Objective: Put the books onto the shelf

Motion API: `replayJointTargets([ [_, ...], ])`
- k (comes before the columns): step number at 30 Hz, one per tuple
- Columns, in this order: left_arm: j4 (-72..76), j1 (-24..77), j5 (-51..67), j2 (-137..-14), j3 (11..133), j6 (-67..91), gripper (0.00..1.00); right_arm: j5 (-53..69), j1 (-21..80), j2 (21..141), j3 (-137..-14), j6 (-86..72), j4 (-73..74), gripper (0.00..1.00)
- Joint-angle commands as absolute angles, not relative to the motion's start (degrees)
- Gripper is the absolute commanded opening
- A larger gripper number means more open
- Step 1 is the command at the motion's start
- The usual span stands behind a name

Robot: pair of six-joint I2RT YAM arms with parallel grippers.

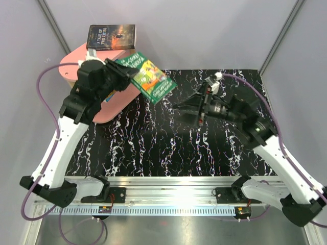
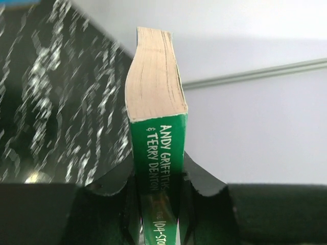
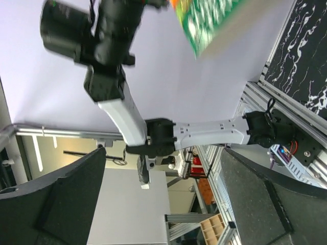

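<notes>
Top view: shelf [image 1: 71, 64] x1, pink oval boards, far-left corner of desk [image 1: 179, 148] (black, white veining). Books counted x3. Dark book [image 1: 111, 37] x1 lies flat, cover up, on shelf's top board at its far edge. Green book [image 1: 149, 77] x1 is off all surfaces, tilted, reaching past shelf's right rim and out over desk. Arms x2. Left hand [image 1: 127, 73] sits over shelf, clamped on green book's left end. Right hand [image 1: 196, 104] is at mid-right of desk, pointing left, well apart from all books. Left wrist view: books x1, the green book, seen spine-on w/ white author lettering and tan page block above it. Fingers [image 2: 204, 186] x2, black, pinch it from either side at spine's lower part; blurred desk to left, pale wall behind. Right wrist view: fingers [image 3: 66, 199] x2 stand wide apart w/ nothing between them. Left arm [image 3: 122, 112] x1 fills centre; blurred corner of the green book at top; desk strip at right edge.
</notes>
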State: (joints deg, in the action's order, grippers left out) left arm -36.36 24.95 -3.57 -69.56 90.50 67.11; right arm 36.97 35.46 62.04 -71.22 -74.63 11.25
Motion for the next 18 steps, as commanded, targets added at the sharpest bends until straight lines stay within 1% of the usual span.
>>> replayJointTargets([
  [1, -24.8, 22.6, -4.8, -72.8, 101.7, 64.4, 0.0, 36.0, 35.6, 56.0, -72.7, -69.9, 21.0, 1.0],
  [4, -20.6, 20.0, -6.4, -77.7, 107.4, 63.9, 0.0, 34.5, 35.5, 50.8, -69.0, -70.1, 24.2, 1.0],
  [5, -18.5, 19.3, -7.3, -79.8, 109.8, 63.7, 0.0, 34.3, 35.5, 49.4, -66.1, -71.4, 24.3, 1.0],
  [8, -8.0, 17.9, -10.5, -84.2, 112.2, 63.6, 0.0, 33.2, 35.5, 43.6, -61.1, -74.5, 24.0, 1.0],
  [10, -1.9, 16.9, -11.4, -87.4, 115.0, 64.0, 0.0, 32.5, 35.3, 41.0, -60.5, -74.7, 25.2, 1.0],
  [11, -0.5, 16.5, -11.7, -91.5, 116.8, 64.1, 0.0, 32.5, 35.1, 40.8, -61.5, -73.5, 26.1, 1.0],
  [12, -0.2, 16.3, -12.4, -93.6, 121.9, 64.1, 0.0, 33.0, 34.4, 41.5, -62.6, -72.4, 28.5, 1.0],
  [13, -0.2, 15.9, -13.1, -95.5, 124.0, 64.1, 0.0, 33.6, 33.9, 42.3, -63.9, -71.0, 30.0, 1.0],
  [14, 0.0, 16.0, -15.5, -98.5, 125.8, 64.0, 0.0, 34.2, 33.3, 43.3, -67.3, -68.0, 31.9, 1.0],
  [16, 3.8, 15.8, -18.7, -100.6, 128.6, 62.5, 0.0, 36.0, 32.2, 46.9, -70.7, -64.7, 36.6, 1.0],
  [18, 2.9, 15.7, -23.8, -103.5, 130.9, 61.4, 0.0, 37.0, 31.6, 50.1, -74.8, -60.6, 40.3, 1.0],
])
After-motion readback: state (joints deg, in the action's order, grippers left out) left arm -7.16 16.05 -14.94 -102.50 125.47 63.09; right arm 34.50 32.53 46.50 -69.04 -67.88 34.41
